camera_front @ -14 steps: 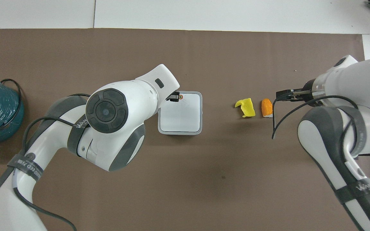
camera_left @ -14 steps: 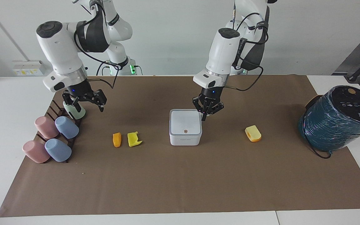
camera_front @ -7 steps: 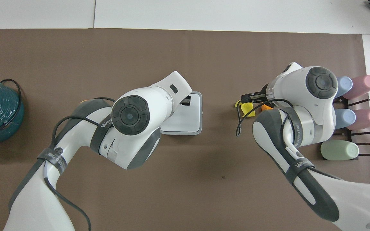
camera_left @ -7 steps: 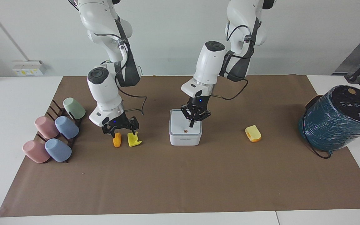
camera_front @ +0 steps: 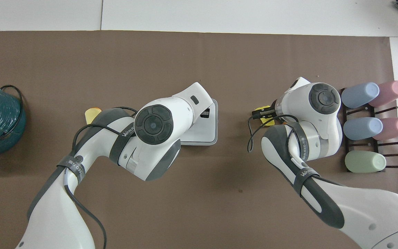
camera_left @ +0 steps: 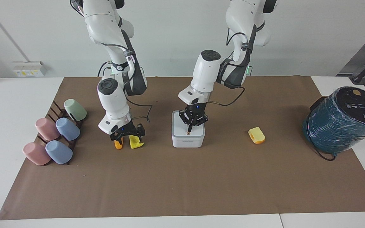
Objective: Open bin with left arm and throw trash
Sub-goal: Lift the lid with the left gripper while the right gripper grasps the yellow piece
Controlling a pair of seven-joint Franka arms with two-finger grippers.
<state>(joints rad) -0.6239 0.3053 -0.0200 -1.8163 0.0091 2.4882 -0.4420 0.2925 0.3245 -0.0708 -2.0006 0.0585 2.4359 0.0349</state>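
The white bin [camera_left: 188, 139] stands mid-table with its grey-rimmed lid down; part of it shows in the overhead view [camera_front: 206, 133]. My left gripper [camera_left: 189, 129] is shut, its tips down on the lid at the orange dot. My right gripper [camera_left: 127, 137] is open and low over the orange scrap [camera_left: 118, 145] and the jagged bright yellow scrap [camera_left: 136, 142], with both scraps partly hidden under it. I cannot tell whether it touches them. The pale yellow scrap [camera_left: 256, 135] lies apart toward the left arm's end, and also shows in the overhead view [camera_front: 92, 113].
A dark rack of pastel cups [camera_left: 55, 136] sits at the right arm's end, beside the scraps. A big teal wrapped cylinder [camera_left: 341, 120] stands at the left arm's end. Brown paper [camera_left: 182, 183] covers the table.
My right arm swung from over the cup rack down onto the orange and yellow scraps. My left gripper moved from above the edge of the bin onto its lid at the dot. The lid stays down.
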